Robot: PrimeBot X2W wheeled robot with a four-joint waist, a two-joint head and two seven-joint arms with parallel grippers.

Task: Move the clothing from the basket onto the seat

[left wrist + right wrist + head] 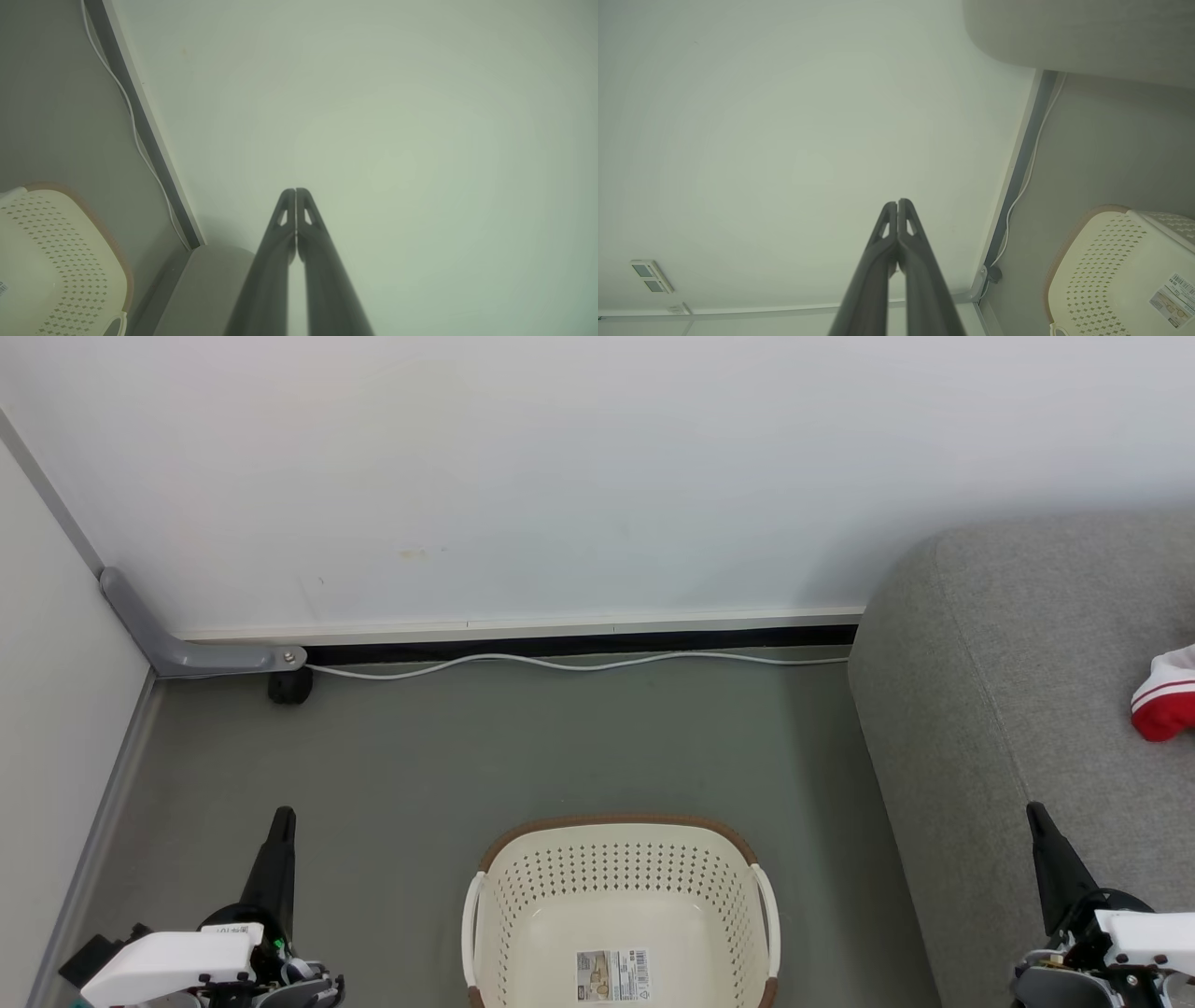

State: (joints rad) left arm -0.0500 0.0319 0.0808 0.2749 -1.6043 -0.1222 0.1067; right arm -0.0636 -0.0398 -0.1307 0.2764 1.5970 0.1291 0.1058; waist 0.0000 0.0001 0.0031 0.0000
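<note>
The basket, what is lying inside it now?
Inside the basket, a barcode sticker lies on its bare floor, nothing else visible. Its near end is cut off by the head view's edge, so unseen.

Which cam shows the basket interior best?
Head view: looks down into the basket, showing walls, floor and barcode sticker. Left wrist view catches a skewed corner; right wrist view, a skewed part with the sticker.

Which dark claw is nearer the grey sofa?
The right gripper, close by the sofa; the left gripper stands beyond the basket, by the side wall.
</note>
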